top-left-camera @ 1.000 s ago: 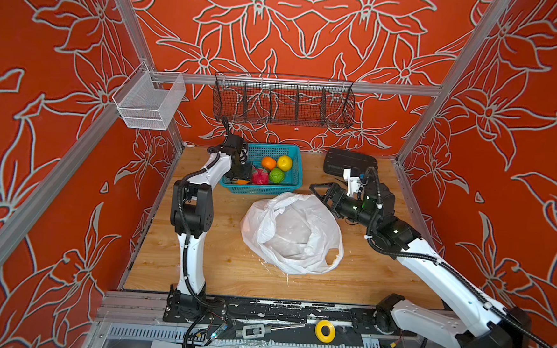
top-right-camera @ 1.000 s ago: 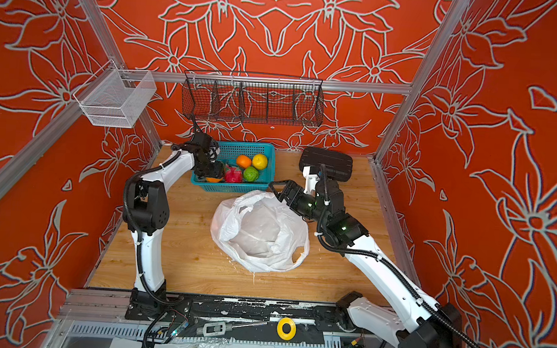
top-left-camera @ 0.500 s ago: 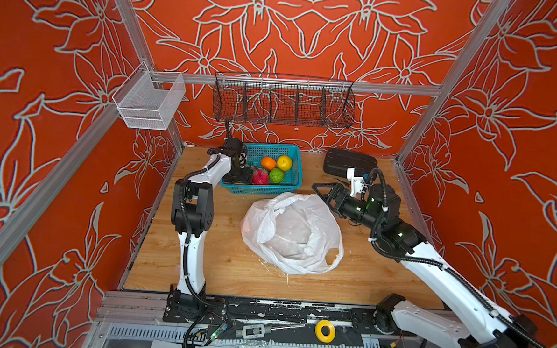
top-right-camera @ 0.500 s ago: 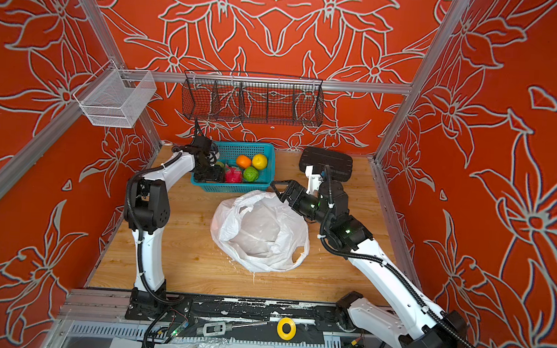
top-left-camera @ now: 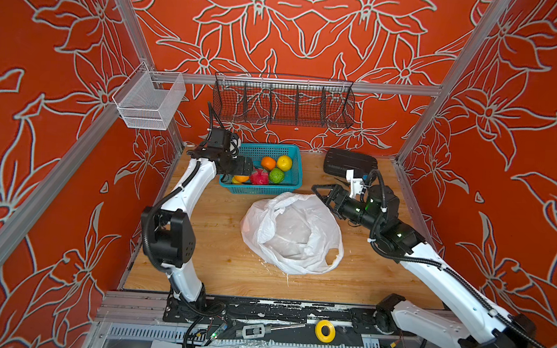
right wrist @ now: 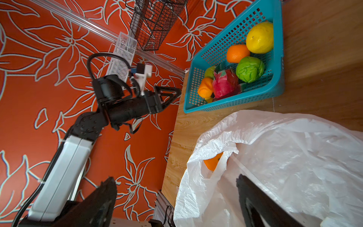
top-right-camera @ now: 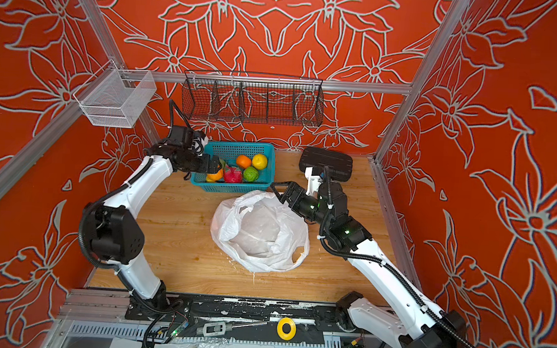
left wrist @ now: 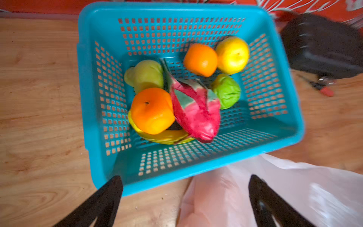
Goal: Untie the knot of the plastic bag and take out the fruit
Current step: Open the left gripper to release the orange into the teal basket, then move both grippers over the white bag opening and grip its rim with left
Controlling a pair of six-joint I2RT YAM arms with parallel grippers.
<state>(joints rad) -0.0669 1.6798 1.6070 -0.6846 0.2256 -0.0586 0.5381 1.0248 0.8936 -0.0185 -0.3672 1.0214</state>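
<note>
Plastic bag: the plastic bag lies crumpled at the centre of the table, its mouth gaping open in both top views
Handles: a loop handle lies loose at the bag's 5 o'clock edge; a folded strap droops over its 10 o'clock rim, well apart from the loop
Fruit in the bag: a bagged orange shows just under the rim in the right wrist view; plastic folds hide the rest of the inside
Fruit outside: the other pieces sit in the teal basket, at 12 o'clock from the bag and just beside it
Basket contents: the front orange touches the dragon fruit, both lying on a banana; the pale green fruit is just beside the front orange; the back orange touches the yellow fruit; the bumpy green fruit is beside the dragon fruit
Right gripper: the right gripper is at the bag's 1 o'clock rim, jaws spread wide and clamping nothing; bag plastic lies between its fingers in the wrist view
Left gripper: the left gripper hangs at the basket's 9 o'clock side, released, its fingers far apart and empty
Black case: a black case lies at 1 o'clock on the table, near the basket but apart from it
Walls: a black wire rack at 12 o'clock and a white mesh bin at 10 o'clock hang above the table
</note>
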